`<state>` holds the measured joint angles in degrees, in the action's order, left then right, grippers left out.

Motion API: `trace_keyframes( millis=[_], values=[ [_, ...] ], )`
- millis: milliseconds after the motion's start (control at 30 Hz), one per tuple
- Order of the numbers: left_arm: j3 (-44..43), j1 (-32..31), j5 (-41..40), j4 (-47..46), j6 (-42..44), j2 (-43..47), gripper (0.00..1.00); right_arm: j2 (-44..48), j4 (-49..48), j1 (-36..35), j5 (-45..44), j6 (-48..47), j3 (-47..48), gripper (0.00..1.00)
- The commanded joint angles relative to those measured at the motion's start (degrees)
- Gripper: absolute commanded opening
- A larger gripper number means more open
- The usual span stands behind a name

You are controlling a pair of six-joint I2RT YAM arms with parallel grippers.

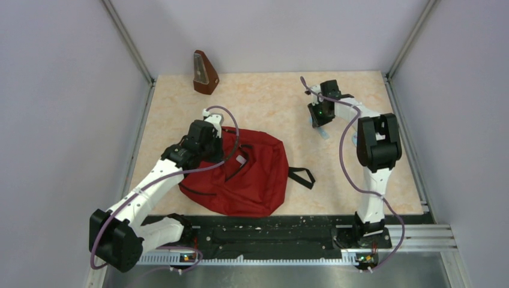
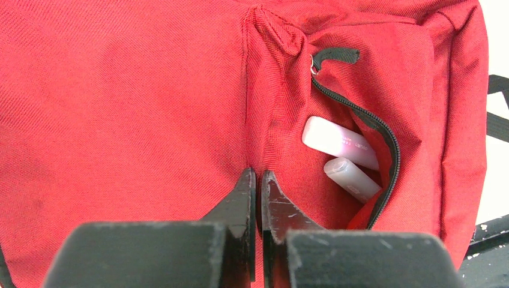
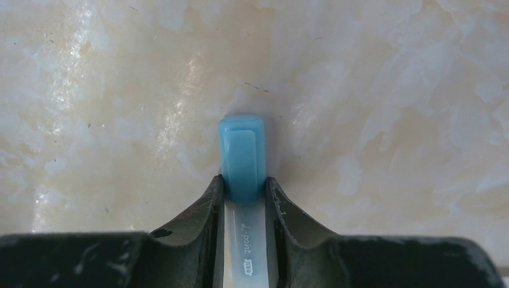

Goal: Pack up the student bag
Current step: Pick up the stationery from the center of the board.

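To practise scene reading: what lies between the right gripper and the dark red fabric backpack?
Nothing: in the top view, only bare beige marbled tabletop separates the right gripper, closed on a blue-capped white pen, from the dark red fabric backpack.

White arms (image 1: 144, 191), black joints; purple cables (image 1: 342, 147); scuffed black claw fingers (image 2: 240, 204)

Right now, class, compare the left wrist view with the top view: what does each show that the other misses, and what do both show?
Left wrist only: a pale tube inside the open pocket. Top only: the brown metronome at the back, and the right gripper lowered well away to the right. Both: the red bag, its open pocket zip with a pale block inside, and the left gripper, shut on a fold of its fabric.
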<state>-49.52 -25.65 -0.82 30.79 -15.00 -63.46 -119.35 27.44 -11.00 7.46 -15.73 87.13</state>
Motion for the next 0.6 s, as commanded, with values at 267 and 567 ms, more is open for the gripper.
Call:
trace_keyframes(
  millis=[267, 567],
  values=[
    [-1.75, 0.07, 0.52, -2.66, 0.5, 1.37, 0.0, 15.58, -3.83, -4.24, -1.0, 11.85, -6.83, 0.0],
    [-1.78, 0.09, 0.32, -2.75, 0.54, 1.66, 0.0, 35.18, -27.65, -21.87, -0.15, 29.3, -19.82, 0.0]
  ],
)
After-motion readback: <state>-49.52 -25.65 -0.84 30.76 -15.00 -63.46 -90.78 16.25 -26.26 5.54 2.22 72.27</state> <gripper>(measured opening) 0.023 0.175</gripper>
